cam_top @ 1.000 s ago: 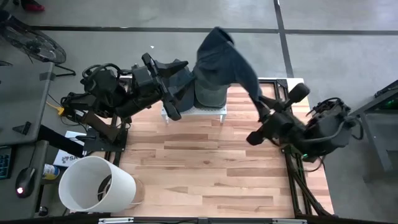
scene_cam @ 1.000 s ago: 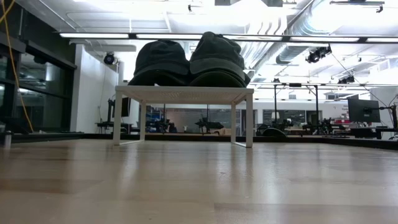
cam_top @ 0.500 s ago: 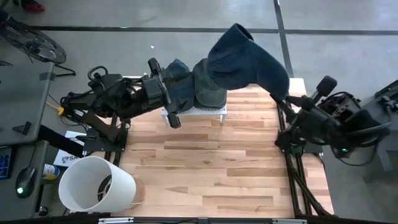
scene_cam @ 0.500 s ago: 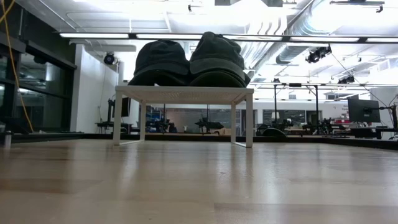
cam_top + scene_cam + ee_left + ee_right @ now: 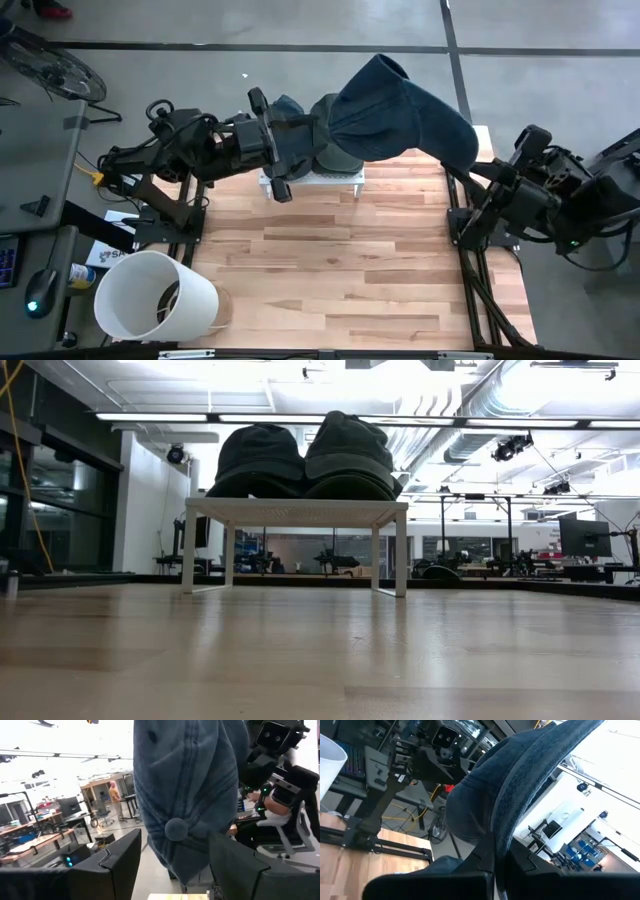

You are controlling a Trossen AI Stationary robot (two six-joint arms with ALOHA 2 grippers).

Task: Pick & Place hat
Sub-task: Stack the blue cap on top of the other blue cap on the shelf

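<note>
A blue denim hat [image 5: 400,115] is held high above the table's far side, reaching from my right gripper [image 5: 468,168] across to my left one. Its crown button [image 5: 176,829] faces the left wrist camera. My left gripper [image 5: 270,145] is open, with its fingers [image 5: 107,865] standing on either side of the crown without touching it. My right gripper [image 5: 496,854] is shut on the hat. Two dark hats [image 5: 305,458] rest brim-down side by side on a small white stand [image 5: 295,512], partly hidden under the blue hat in the high view. My right gripper pinches the blue hat between its two fingers at the stitched brim edge [image 5: 506,827], coming from the table's right side. The hat is lifted clear of table and stand. Its crown [image 5: 467,812] stretches away from the fingers toward my left arm.
The white stand [image 5: 312,178] sits at the table's far middle. A white bucket [image 5: 155,295] stands off the table's near left corner. The wooden table top [image 5: 330,270] lies bare in front of the stand. Desks and equipment fill the room behind.
My right gripper has moved toward the table's right edge and upward, carrying the blue hat higher; the hat has swung out lengthwise between the arms. My left gripper, still open, has moved right toward the hat's crown. The two dark hats stayed put.
</note>
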